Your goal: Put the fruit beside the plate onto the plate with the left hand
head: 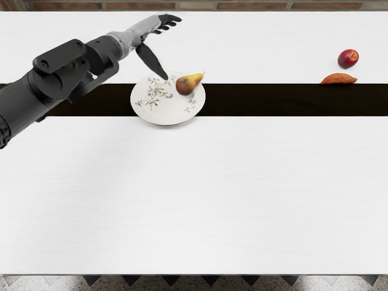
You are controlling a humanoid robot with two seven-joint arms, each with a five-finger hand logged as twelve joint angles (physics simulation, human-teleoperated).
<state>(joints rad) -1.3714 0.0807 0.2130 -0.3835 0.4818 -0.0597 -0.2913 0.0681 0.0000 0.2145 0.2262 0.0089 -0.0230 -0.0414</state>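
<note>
Left hand [154, 33] above worktop [194, 194], near far edge, left of centre, just beyond plate [151, 110]. Fingers [168, 22] spread and extended, holding nothing; thumb points down toward plate's far rim. Pear [189, 83] lies on plate, at its right far part, stem toward right. Plate straddles dark strip [273, 100] across worktop. Red apple [348, 58] and orange item [338, 79] near right edge, well apart from plate.
</note>
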